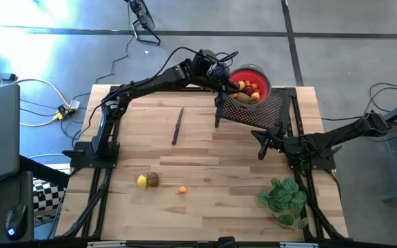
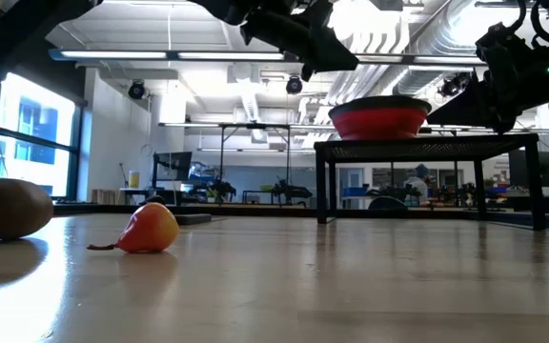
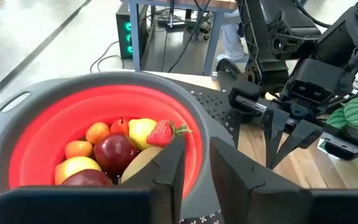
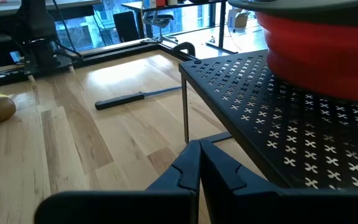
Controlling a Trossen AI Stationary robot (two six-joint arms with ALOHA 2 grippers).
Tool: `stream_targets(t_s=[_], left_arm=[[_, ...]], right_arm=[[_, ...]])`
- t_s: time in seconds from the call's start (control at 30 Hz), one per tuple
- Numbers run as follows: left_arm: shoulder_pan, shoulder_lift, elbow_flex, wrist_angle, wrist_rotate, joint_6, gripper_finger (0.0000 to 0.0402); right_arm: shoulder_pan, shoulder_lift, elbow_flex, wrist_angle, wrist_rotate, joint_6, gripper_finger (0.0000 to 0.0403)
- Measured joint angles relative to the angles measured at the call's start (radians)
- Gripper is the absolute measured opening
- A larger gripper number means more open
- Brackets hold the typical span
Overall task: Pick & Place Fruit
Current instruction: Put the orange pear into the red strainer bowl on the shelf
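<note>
A red bowl (image 1: 251, 84) with a grey rim stands on a black perforated stand (image 1: 267, 110) at the far right of the table. It holds several fruit pieces, among them a strawberry (image 3: 163, 132), a dark red one (image 3: 114, 152) and a yellow one (image 3: 140, 129). My left gripper (image 3: 197, 146) hangs over the bowl's rim (image 1: 236, 86), its fingers a little apart with the rim between them. Three more fruit pieces lie on the table near its front: yellow (image 1: 142, 181), brown (image 1: 153, 179) and orange-red (image 1: 182, 189). My right gripper (image 4: 199, 163) waits shut beside the stand (image 1: 262, 148).
A thin dark knife (image 1: 178, 126) lies mid-table, left of the stand. A green leafy plant (image 1: 283, 200) sits at the near right corner. The stand's legs (image 2: 322, 186) rise from the table. Bare wood lies between the knife and the loose fruit.
</note>
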Motion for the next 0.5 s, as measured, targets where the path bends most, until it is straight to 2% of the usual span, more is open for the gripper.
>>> stream_targets(t_s=[0.2, 0.4, 0.5], left_arm=[[0.0, 0.0, 0.0, -0.001, 0.0, 0.013, 0.0009], [-0.008, -0.02, 0.001, -0.031, 0.013, 0.053, 0.0004], [-0.021, -0.043, 0.0, -0.095, 0.008, 0.089, 0.0001]], right_arm=[[0.0, 0.0, 0.0, 0.0, 0.0, 0.0, 0.0003], [0.0, 0.0, 0.0, -0.001, 0.0, 0.0, 0.0003], [0.0, 0.0, 0.0, -0.002, 0.0, 0.0, 0.0003]])
